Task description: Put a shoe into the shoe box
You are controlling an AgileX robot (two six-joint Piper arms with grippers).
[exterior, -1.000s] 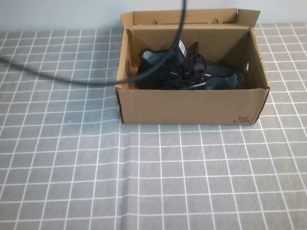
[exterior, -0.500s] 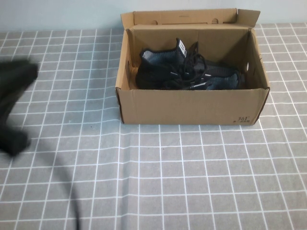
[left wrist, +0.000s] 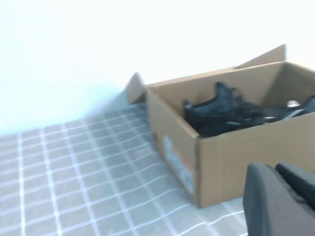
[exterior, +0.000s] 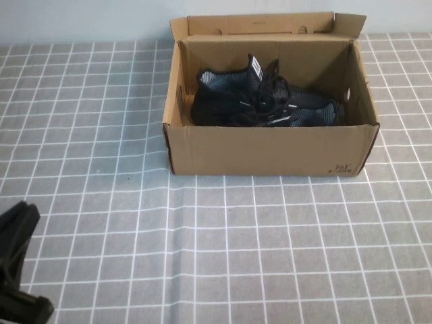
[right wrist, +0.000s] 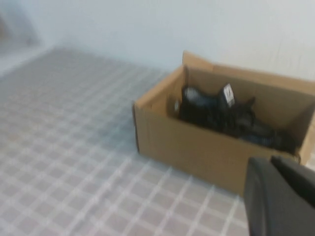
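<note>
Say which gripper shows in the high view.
The left gripper, at the table's near-left corner; the right gripper appears only in its wrist view, short of the box.

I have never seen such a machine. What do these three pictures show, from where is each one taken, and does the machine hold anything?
This is a robot with two arms; each arm ends in a gripper. One picture looks down at the table from a raised camera. The other two come from cameras on the left and right wrists.

On the checked cloth stands an open shoe box, and black shoes lie inside it.

The left gripper shows as a dark shape at the near left corner of the table, far from the box. The right gripper appears only in its own wrist picture, away from the box. Neither seems to hold anything, though whether they are open is unclear.
</note>
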